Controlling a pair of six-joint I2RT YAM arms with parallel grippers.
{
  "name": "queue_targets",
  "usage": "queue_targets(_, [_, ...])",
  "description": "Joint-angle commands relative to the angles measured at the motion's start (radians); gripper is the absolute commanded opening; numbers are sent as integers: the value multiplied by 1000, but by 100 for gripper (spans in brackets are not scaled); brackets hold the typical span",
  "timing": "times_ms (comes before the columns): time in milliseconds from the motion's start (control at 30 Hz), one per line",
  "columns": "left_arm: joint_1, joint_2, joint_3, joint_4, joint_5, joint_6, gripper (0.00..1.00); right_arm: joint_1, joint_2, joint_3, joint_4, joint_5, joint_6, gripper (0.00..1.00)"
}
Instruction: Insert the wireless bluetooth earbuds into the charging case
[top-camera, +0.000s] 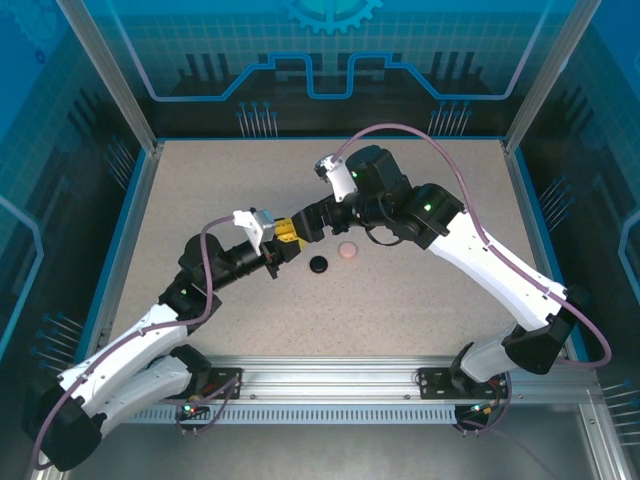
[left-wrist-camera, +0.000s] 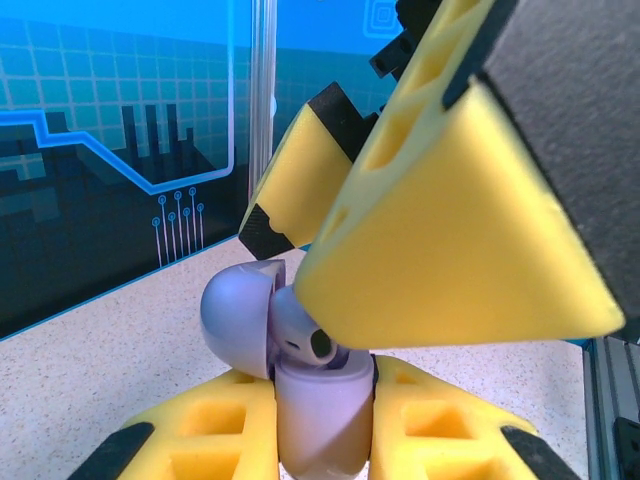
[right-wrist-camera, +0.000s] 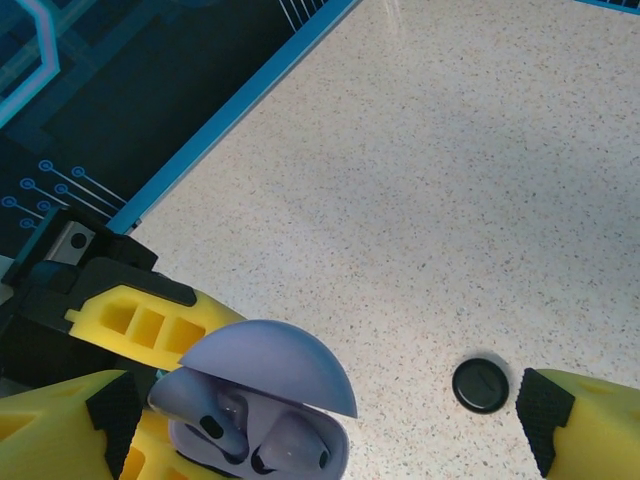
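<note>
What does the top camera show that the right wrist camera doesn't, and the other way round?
Top camera, not the wrist: the pink case, lying closed. Right wrist, not the top: the inside of the open lavender case, with earbuds seated in it. Both: the black case on the speckled table.

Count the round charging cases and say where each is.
3. An open lavender plastic case is clamped in the left gripper; a closed black case and a pale pink case lie side by side on the speckled table. The arms could hide others.
</note>
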Motion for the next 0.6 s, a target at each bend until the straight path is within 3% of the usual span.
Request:
queue_targets(0, [-9, -1, 20, 25, -1, 19, 0, 1, 2, 25, -39, 29, 9, 100])
queue_targets(300, [-10, 3, 19, 33, -1, 19, 0, -3, -17, 21, -40, 34, 9, 100])
queue_targets(567, [-10, 2, 12, 45, 0, 17, 0, -48, -77, -23, 29, -107, 28, 100])
